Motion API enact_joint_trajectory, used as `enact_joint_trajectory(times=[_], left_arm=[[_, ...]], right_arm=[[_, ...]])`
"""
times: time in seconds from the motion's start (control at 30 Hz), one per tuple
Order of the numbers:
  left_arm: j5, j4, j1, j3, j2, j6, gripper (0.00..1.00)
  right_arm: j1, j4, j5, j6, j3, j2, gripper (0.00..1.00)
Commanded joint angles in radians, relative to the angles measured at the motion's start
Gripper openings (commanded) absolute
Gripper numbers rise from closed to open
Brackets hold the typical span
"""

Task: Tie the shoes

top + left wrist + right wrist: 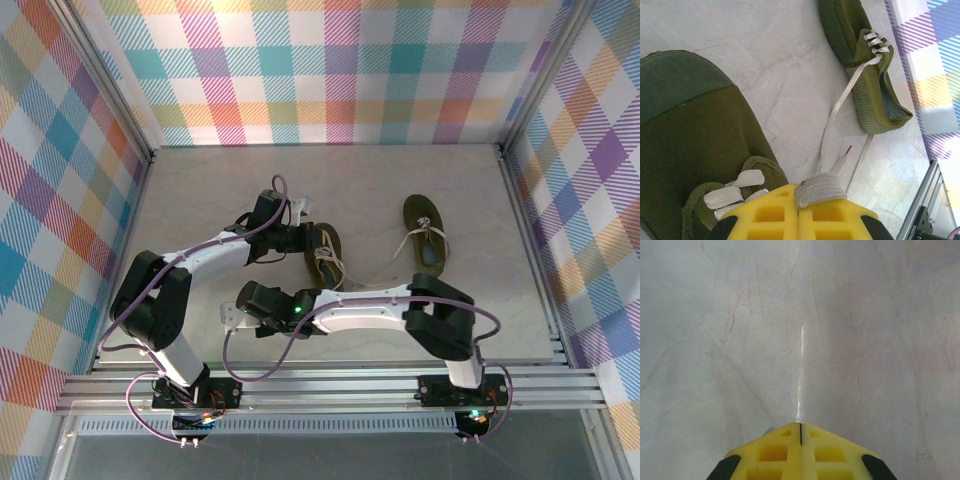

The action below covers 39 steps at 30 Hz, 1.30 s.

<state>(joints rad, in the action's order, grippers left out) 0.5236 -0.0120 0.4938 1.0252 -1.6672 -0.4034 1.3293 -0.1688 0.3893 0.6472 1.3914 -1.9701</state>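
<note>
**Left gripper** [799, 200]
- Jaws closed. The yellow fingers [765, 215] are pressed together, with a flat grey-beige lace [820, 187] pinched at the tips.
- It cannot be told which shoe this lace belongs to.
- Wrist view: the left shoe [690, 140] lies at 9 o'clock from the fingertips, just beside them. Its pale crossed lacing is at 8 o'clock.
- Wrist view: the right shoe [865, 65] lies at 1 o'clock, well apart from the fingertips and close to the plaid wall [935, 60].
- A loose lace runs from the right shoe's eyelets across the table [780, 75] toward the fingertips. An aglet lies on the table just beyond them, at 1 o'clock.
- Top view: the left gripper sits at the 9 o'clock side of the left shoe. Whether it touches the shoe cannot be told.

**Right gripper** [800, 435]
- Jaws fully closed. The two yellow fingers meet along a straight seam with nothing between them.
- Wrist view: bare pale table lies ahead of the tips, at 12 o'clock.
- Top view: this gripper is at 8 o'clock from the left shoe, near it but apart.

**Shoes, top view**
- Both shoes lie near mid-table.
- The right shoe is at 3 o'clock from the left shoe and apart from it.
- The right shoe's laces are spread loose on the table.
</note>
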Motion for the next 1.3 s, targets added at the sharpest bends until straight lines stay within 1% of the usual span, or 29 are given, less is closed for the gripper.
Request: enact_joint_trajectory(times=[0.0,0.13,0.3,0.47,0.6,0.87,1.0,1.13,1.17,1.2,1.27], left_arm=[[0.033,0.024,-0.011,0.034,-0.002,0.014,0.00],[0.039,0.042,-0.011,0.040,0.009,0.027,0.00],[0.053,0.087,-0.011,0.061,0.023,0.051,0.00],[0.042,0.139,-0.011,0.085,0.037,0.087,0.00],[0.047,0.142,-0.011,0.085,0.033,0.088,0.00],[0.055,0.137,-0.011,0.088,0.026,0.084,0.00],[0.052,0.142,-0.011,0.092,0.026,0.088,0.00],[0.050,0.143,-0.011,0.088,0.029,0.089,0.00],[0.051,0.141,-0.012,0.087,0.031,0.089,0.00],[0.053,0.140,-0.011,0.086,0.033,0.090,0.00],[0.052,0.139,-0.010,0.085,0.035,0.091,0.00]], right_arm=[[0.006,0.061,0.102,0.108,0.095,-0.072,0.00],[-0.014,0.066,0.165,0.124,0.209,-0.178,0.00],[-0.075,0.050,0.246,0.137,0.384,-0.325,0.00],[-0.129,0.032,0.312,0.155,0.554,-0.462,0.00],[-0.169,0.026,0.405,0.173,0.689,-0.557,0.00],[-0.226,-0.013,0.511,0.190,0.886,-0.674,0.00],[-0.241,0.014,0.542,0.230,0.910,-0.700,0.00],[-0.245,-0.017,0.541,0.203,0.916,-0.694,0.00],[-0.242,-0.032,0.535,0.186,0.916,-0.688,0.07],[-0.238,-0.059,0.517,0.159,0.916,-0.675,0.20],[-0.227,-0.111,0.477,0.116,0.911,-0.649,0.38]])
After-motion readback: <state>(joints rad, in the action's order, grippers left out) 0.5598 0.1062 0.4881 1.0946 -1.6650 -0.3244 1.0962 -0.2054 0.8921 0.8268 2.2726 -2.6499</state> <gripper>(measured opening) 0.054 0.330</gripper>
